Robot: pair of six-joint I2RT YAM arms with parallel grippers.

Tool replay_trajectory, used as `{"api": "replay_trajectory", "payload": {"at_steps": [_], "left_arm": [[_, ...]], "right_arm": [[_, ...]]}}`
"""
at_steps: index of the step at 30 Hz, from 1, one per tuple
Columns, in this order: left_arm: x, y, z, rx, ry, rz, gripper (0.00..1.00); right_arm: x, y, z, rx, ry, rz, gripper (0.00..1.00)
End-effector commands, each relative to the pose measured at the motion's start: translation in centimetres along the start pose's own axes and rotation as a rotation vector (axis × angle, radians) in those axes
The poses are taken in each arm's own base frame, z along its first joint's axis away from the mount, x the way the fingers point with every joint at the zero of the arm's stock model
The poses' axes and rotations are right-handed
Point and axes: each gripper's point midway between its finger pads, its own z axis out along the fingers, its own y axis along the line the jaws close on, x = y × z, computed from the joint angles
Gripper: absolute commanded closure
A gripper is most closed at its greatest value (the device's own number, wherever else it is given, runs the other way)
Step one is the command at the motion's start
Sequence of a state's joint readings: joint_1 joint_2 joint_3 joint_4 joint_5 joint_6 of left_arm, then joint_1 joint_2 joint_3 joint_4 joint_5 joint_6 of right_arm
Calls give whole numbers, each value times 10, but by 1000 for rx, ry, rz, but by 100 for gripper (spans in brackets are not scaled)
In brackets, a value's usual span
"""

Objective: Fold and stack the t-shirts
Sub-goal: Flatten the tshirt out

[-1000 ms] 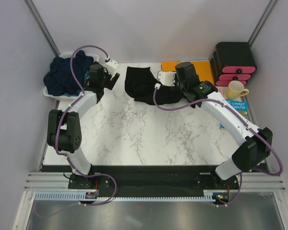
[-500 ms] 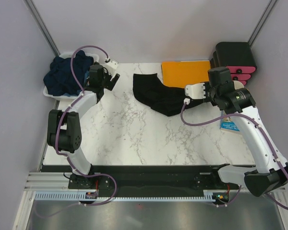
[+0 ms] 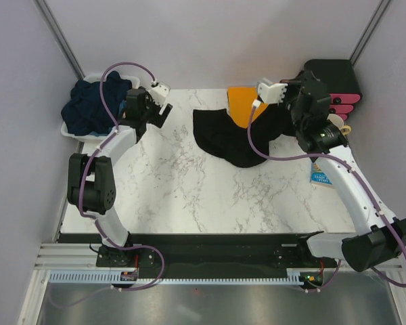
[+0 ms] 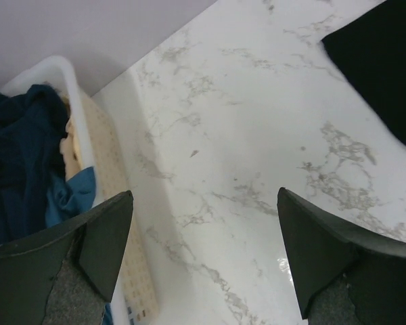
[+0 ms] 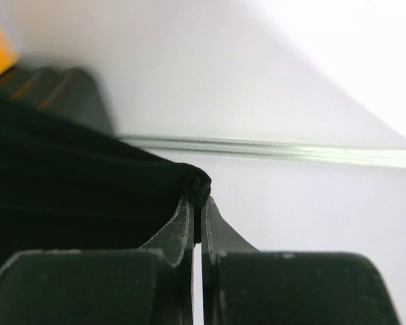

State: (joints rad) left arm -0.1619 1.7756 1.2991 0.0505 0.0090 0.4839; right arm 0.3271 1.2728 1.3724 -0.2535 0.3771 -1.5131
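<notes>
My right pincer [image 5: 196, 203] is shut tight on a bunched edge of the black t-shirt [image 3: 230, 139] and holds that edge up off the table [image 3: 189, 203], out toward 1 o'clock. From the pinch the cloth hangs down in folds. The rest of it lies crumpled on the marble between 12 and 1 o'clock. A piece of the orange sheet [image 3: 238, 98] shows just behind it at the far edge.

My left pincer [image 4: 203, 196] stands wide and holds nothing. It hangs over bare marble at about 11 o'clock, just beside the white basket [image 3: 71, 133]. The navy t-shirts [image 3: 88, 108] lie heaped in that basket, on the table's far left corner, with a lighter blue patch of cloth among them. From my left wrist I see one corner of the black shirt well apart, toward 2 o'clock.
</notes>
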Motion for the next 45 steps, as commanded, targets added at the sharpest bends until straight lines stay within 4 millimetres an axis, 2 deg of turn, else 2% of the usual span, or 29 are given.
{"api": "replay_trajectory", "payload": {"at_steps": [1,2,3,4,5,6,7,8,9,13,17,21,25,26,27,29,30,31,33,34,36,37,38,39,40,41,42,43,45], "left_arm": [[-25,-43,-9,276,-88,-48,7],[-28,-54,-12,341,-103,-47,9],[-35,-75,-20,470,-145,-55,9],[-42,-83,-25,525,-166,-53,10],[-45,-99,-32,613,-176,-73,10],[-54,-104,-35,646,-193,-72,10],[-52,-112,-33,678,-185,-78,11],[-52,-120,-34,709,-179,-82,11],[-60,-125,-34,723,-191,-69,10],[-66,-142,-28,755,-195,-46,10],[-66,-150,-25,765,-187,-45,10],[-57,-151,-25,750,-160,-46,10],[-49,-146,-26,715,-143,-19,10],[-47,-143,-24,690,-132,-15,11],[-47,-140,-24,673,-127,-11,11],[-42,-129,-19,609,-97,-6,11],[-41,-124,-19,582,-91,-5,11],[-45,-116,-17,544,-97,-11,11],[-35,-94,-11,431,-65,-25,10],[-37,-83,-12,379,-64,-34,10],[-29,-50,-7,218,-32,-41,9],[-27,-39,-7,162,-20,-52,9],[-19,-17,-6,66,9,-57,8],[-15,-8,-7,30,22,-64,8],[-14,2,-10,-9,29,-80,7],[-5,14,-12,-55,52,-92,7],[-2,21,-13,-76,57,-101,7],[3,25,-14,-92,67,-113,7],[12,34,-17,-122,86,-123,7]], "right_arm": [[10,-112,-13,493,49,155,100],[13,-133,-22,598,50,202,100],[12,-142,-18,634,54,218,100],[12,-151,-18,666,58,231,100],[18,-178,-32,765,68,275,100],[14,-179,-20,771,74,279,100],[14,-188,-20,797,78,297,100],[17,-207,-29,848,79,324,100],[13,-205,-16,843,83,324,100],[7,-218,-15,897,67,298,100],[3,-204,-5,867,66,264,100],[2,-188,7,819,88,253,100],[5,-165,26,751,152,232,99],[7,-156,34,720,188,229,94],[10,-148,40,691,224,215,73],[16,-133,51,653,299,201,51],[17,-127,55,631,319,202,31],[18,-118,62,589,329,206,27],[22,-106,68,527,366,234,21],[19,-92,75,458,375,219,20],[16,-79,83,381,375,275,19],[7,-56,90,260,359,247,19],[-1,-50,91,217,324,322,20],[-12,-36,94,136,282,322,20],[-32,0,96,-40,219,261,20],[-44,14,95,-114,178,251,18],[-52,40,91,-208,165,270,17],[-75,60,89,-286,91,277,17],[-94,102,82,-437,56,301,14]]}}
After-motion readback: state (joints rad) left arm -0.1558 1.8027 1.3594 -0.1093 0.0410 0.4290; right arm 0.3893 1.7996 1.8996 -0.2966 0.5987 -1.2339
